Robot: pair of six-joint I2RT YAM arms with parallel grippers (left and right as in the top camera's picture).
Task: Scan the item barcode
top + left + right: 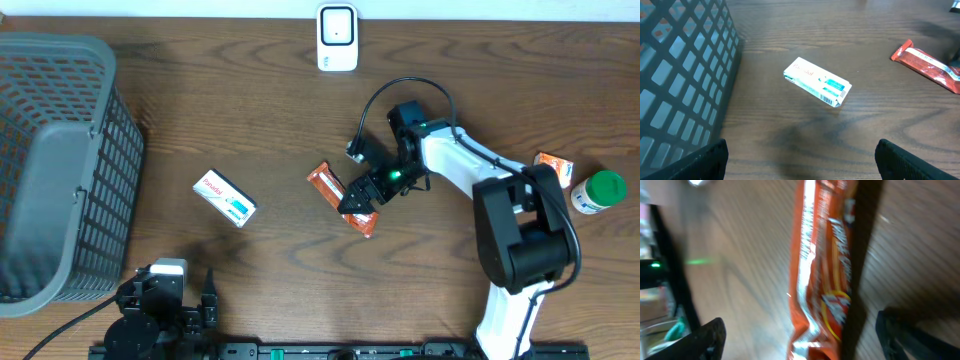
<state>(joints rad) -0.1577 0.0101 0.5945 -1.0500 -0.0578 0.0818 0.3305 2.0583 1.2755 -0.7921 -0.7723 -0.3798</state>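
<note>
Orange snack bar [825, 265] lay flat on the desk [280, 120] between the wide-open fingers of the right hand [807, 339], which held nothing yet, so closing squarely across its narrow width seemed the safest grip.

between the right jaws we see the orange snack bar [826, 265] smeared with blur, its print unreadable, both ends cut off by the picture's edges. from overhead those jaws hide part of the bar's middle. ahead of the left jaws, the small box [817, 81] carries lettering too small to read; the basket [680, 75] to their left runs off the edge.
</note>
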